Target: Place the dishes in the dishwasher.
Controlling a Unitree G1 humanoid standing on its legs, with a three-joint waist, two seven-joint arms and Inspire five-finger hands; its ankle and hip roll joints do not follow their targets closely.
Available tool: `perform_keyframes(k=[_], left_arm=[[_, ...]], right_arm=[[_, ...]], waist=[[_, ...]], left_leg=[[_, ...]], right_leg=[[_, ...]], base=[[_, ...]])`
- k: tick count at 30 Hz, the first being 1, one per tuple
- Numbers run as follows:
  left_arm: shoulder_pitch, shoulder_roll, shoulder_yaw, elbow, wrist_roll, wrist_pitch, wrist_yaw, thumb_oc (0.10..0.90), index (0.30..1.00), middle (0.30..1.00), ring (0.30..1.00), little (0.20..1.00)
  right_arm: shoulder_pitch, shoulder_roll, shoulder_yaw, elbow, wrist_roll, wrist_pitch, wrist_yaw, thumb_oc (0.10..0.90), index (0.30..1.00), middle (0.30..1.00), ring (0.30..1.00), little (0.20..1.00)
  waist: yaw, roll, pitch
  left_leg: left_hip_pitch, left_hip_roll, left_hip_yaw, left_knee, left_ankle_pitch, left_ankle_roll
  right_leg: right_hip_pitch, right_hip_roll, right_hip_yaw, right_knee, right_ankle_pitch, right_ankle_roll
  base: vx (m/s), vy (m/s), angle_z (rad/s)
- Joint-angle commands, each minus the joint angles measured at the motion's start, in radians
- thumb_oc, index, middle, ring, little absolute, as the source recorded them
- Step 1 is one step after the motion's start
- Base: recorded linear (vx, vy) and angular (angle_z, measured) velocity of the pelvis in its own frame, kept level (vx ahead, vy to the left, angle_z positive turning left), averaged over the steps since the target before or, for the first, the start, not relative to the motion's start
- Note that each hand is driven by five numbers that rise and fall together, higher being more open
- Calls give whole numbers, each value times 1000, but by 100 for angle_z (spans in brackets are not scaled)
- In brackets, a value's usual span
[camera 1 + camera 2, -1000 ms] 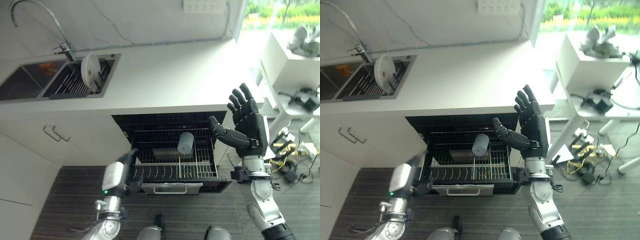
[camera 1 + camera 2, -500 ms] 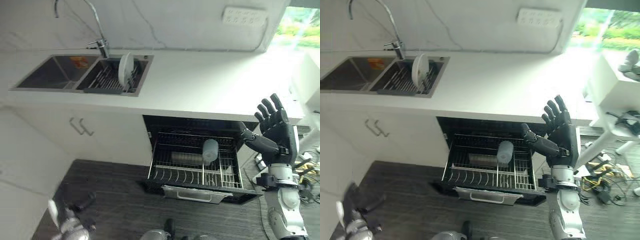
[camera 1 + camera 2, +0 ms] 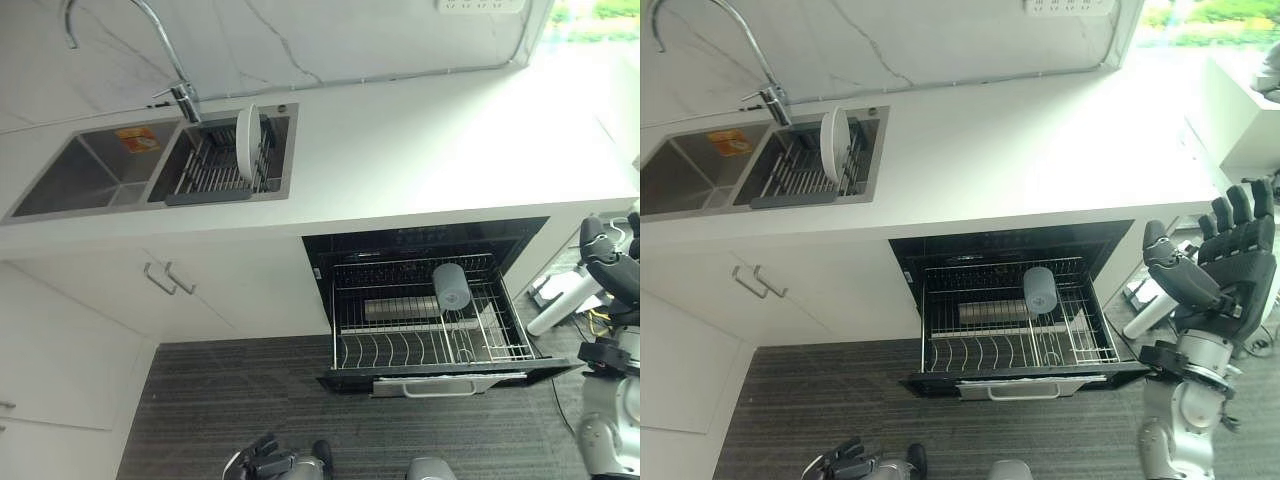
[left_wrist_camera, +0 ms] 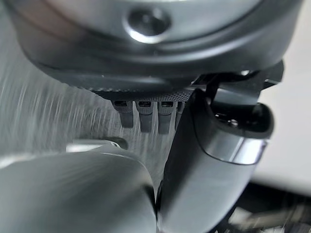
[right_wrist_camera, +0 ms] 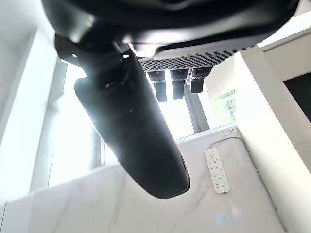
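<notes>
White round plate point(image 3: 832, 143) stood on edge in sink rack point(image 3: 790, 172). Right hand point(image 3: 1230, 265) was spread, empty, well apart from it; left hand point(image 4: 209, 165) unclear.

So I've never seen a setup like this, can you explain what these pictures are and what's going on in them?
This is a humanoid robot with two arms and dark fingered hands, meant to load a dishwasher. The two wide pictures come from cameras on its head, looking down at a kitchen. The two close-up pictures come from cameras on its wrists, looking along each hand. In the wide views, the dishwasher stands open with its rack pulled out, and a grey cup lies on the rack. A white plate stands on edge in a drainer in the sink, under the tap. The right hand is raised beside the dishwasher, fingers straight, holding nothing. The left hand shows close up, also holding nothing.
</notes>
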Motion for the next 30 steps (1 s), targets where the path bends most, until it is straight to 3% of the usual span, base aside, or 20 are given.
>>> perform_keyframes(k=[1, 2, 4, 5, 6, 8, 10, 11, 12, 14, 15, 18, 22, 24, 26, 28, 30], left_arm=[[39, -2, 33, -34, 9, 78, -72, 800, 900, 900, 900, 900], [38, 0, 31, -31, 4, 89, -72, 800, 900, 900, 900, 900], [33, -1, 31, -11, -33, 157, -91, 800, 900, 900, 900, 900], [36, -14, 41, 16, -65, 175, -95, 800, 900, 900, 900, 900], [32, -23, 45, 38, -27, 171, -91, 800, 900, 900, 900, 900], [20, -20, 39, 34, 11, 149, -49, 800, 900, 900, 900, 900], [10, -11, 42, 9, 33, 133, -58, 800, 900, 900, 900, 900], [6, -10, 35, -17, 38, 134, -61, 800, 900, 900, 900, 900], [3, -9, 31, -31, 38, 140, -56, 800, 900, 900, 900, 900], [-1, -6, 35, -35, 36, 139, -59, 800, 900, 900, 900, 900], [-2, -11, 49, -26, 54, 138, -67, 800, 900, 900, 900, 900], [-4, -11, 40, -10, 132, 112, -60, 800, 900, 900, 900, 900], [-10, -8, 6, 11, 190, 70, -57, 800, 900, 900, 900, 900], [-14, -7, -10, 13, 202, 61, -71, 800, 900, 900, 900, 900], [-27, -7, -36, 17, 187, 76, -76, 800, 900, 900, 900, 900], [-47, -9, -63, 7, 177, 73, -81, 800, 900, 900, 900, 900], [-60, -15, -74, 4, 112, 102, -58, 800, 900, 900, 900, 900]], right_arm=[[-87, -47, 53, -108, 51, 17, 113, 800, 900, 900, 900, 900], [-89, -45, 58, -106, 55, 22, 114, 800, 900, 900, 900, 900], [-91, -48, 77, -93, 35, 40, 93, 800, 900, 900, 900, 900], [-93, -55, 82, -89, 44, 42, 93, 800, 900, 900, 900, 900], [-95, -59, 78, -79, 59, 25, 109, 800, 900, 900, 900, 900], [-85, -75, 62, -77, 76, 0, 84, 800, 900, 900, 900, 900], [-86, -96, 45, -65, 73, -35, 86, 800, 900, 900, 900, 900], [-82, -120, 12, -58, 78, -54, 86, 800, 900, 900, 900, 900], [-88, -129, 2, -51, 92, -66, 88, 800, 900, 900, 900, 900], [-110, -133, -15, -32, 96, -78, 94, 800, 900, 900, 900, 900], [-125, -127, -20, -29, 83, -68, 98, 800, 900, 900, 900, 900], [-142, -130, -18, -39, 57, -18, 91, 800, 900, 900, 900, 900], [-142, -134, -10, -58, 37, 27, 82, 800, 900, 900, 900, 900], [-138, -133, -15, -69, 23, 34, 74, 800, 900, 900, 900, 900], [-134, -139, -26, -84, 17, 45, 47, 800, 900, 900, 900, 900], [-125, -144, -47, -96, 30, 73, 84, 800, 900, 900, 900, 900], [-128, -138, -44, -106, 67, 103, 134, 800, 900, 900, 900, 900]], waist=[[7, 0, -41], [6, -2, -42], [-10, -18, -44], [-11, -35, -43], [-1, -49, -42], [-10, -68, -44], [-4, -83, -46], [3, -102, -39], [9, -108, -30], [16, -107, -17], [19, -101, -18], [13, -76, -32], [1, -48, -40], [-5, -37, -36], [-14, -36, -38], [-19, -50, -47], [-14, -64, -59]], left_leg=[[10, 40, -14, 56, -162, 22], [8, 38, -8, 56, -164, 26], [4, 16, 7, 56, -168, 28], [15, 3, 42, 56, -175, 23], [30, 1, 86, 56, -184, 22], [49, -22, 88, 56, -172, 16], [84, -38, 129, 56, -172, 5], [101, -47, 148, 56, -70, -26], [85, -44, 142, 81, -24, -43], [20, -30, 101, 130, 10, -52], [33, -28, 61, 66, 0, -41], [1, -13, -27, 56, -66, -32], [-50, 33, -101, 56, -58, -63], [-76, 58, -103, 56, -43, -74], [-60, 64, -69, 56, -68, -60], [-9, 23, -65, 56, -118, -23], [4, -4, -61, 56, -146, 12]], right_leg=[[3, 26, -108, -71, 144, 69], [-1, 46, -105, -75, 134, 66], [-33, 153, -108, -87, 101, 40], [-60, 183, -178, -87, 110, 29], [-73, 145, -248, -87, 95, 22], [-78, 160, -200, -87, 41, 2], [-57, 136, -210, -87, 2, -14], [-40, 103, -191, -87, -4, -28], [-30, 93, -184, -87, -8, -36], [-22, 102, -140, -87, -11, -50], [-10, 117, -95, -87, -19, -47], [-8, 152, -36, -87, -26, -44], [13, 165, 7, -87, -46, -38], [31, 156, 14, -87, -57, -32], [39, 125, -4, -87, -60, -18], [11, 76, 8, -87, -18, 15], [-9, 72, 37, -87, -4, 29]], base=[[44, 175, -87], [22, 90, -128], [54, 44, -122], [75, -20, -64], [88, -68, -69], [81, -112, -76], [122, -26, -2], [120, 31, -8], [65, 81, -25], [57, 174, -41], [156, 267, -49], [169, 306, -58], [210, 358, -53], [222, 436, -23], [239, 545, -29], [268, 641, -67], [154, 392, -112]])
